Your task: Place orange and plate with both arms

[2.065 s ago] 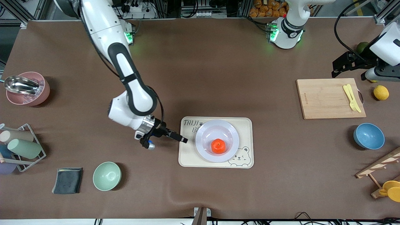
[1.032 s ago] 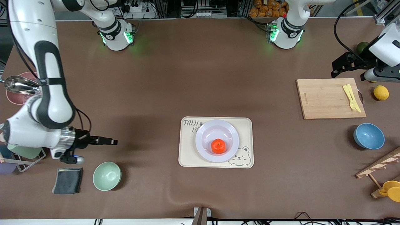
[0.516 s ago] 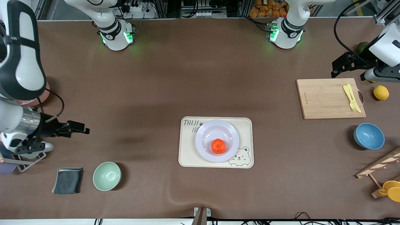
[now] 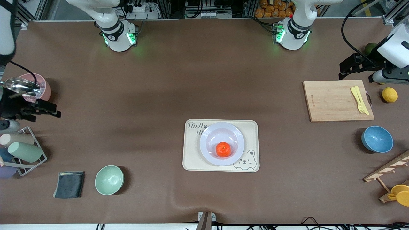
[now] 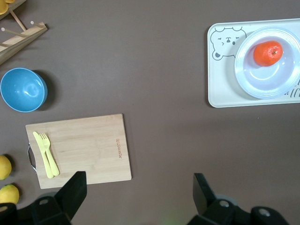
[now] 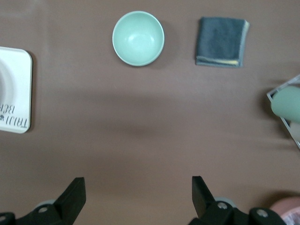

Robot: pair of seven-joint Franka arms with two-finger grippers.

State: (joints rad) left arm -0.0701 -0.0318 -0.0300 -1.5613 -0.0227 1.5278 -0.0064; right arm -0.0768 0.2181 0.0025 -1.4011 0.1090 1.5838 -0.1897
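Observation:
The red-orange orange (image 4: 223, 149) lies in the shallow centre of the pale lavender-white plate (image 4: 211, 140). The plate rests on a cream tray (image 4: 191, 159) with a bear drawing at mid-table. My right gripper (image 4: 52, 110) hangs open and empty at the right arm's end of the table, beside the pink bowl (image 4: 44, 89). The left gripper (image 4: 342, 72) waits open over the table by the cutting board (image 4: 332, 102). In the left wrist view the orange (image 5: 268, 53) and plate (image 5: 269, 79) show well away from the open left gripper (image 5: 139, 183). The right gripper (image 6: 138, 185) is over bare mat.
A yellow fork (image 4: 359, 99) lies on the board, with a lemon (image 4: 389, 95) and a blue bowl (image 4: 377, 139) nearby. A mint-green bowl (image 4: 109, 180), grey cloth (image 4: 69, 184) and a cup rack (image 4: 22, 150) sit toward the right arm's end.
My right arm has drawn back from beside the tray to its own end of the table, gripper open throughout. The left arm, the orange and the plate have not moved.

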